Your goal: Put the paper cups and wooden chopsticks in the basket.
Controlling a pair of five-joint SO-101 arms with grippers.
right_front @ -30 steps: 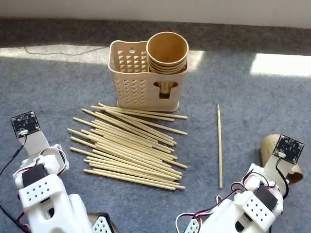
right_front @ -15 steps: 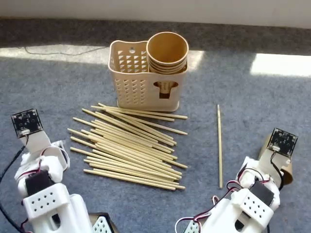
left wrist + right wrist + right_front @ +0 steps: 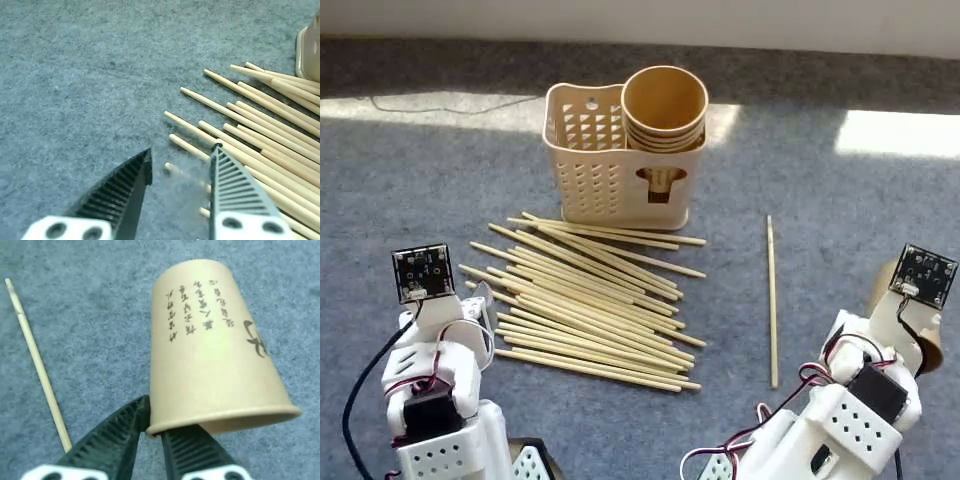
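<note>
Currently your left gripper (image 3: 181, 152) hangs with its jaws wide apart over the left ends of the wooden chopsticks (image 3: 585, 300). They lie in a loose pile on the grey carpet (image 3: 440, 180) at the centre of the high view, just below the basket (image 3: 590, 170). That basket stands upright in the upper middle of the frame, and a stack of paper cups (image 3: 664, 100) sits in its right-hand compartment. Your right gripper (image 3: 154, 422) has its jaws narrowed onto the rim of the loose cup (image 3: 215, 350), which hangs on its side above the carpet at the lower right. Between the pile and that cup, a single chopstick (image 3: 771, 300) lies apart, running up and down the frame.
</note>
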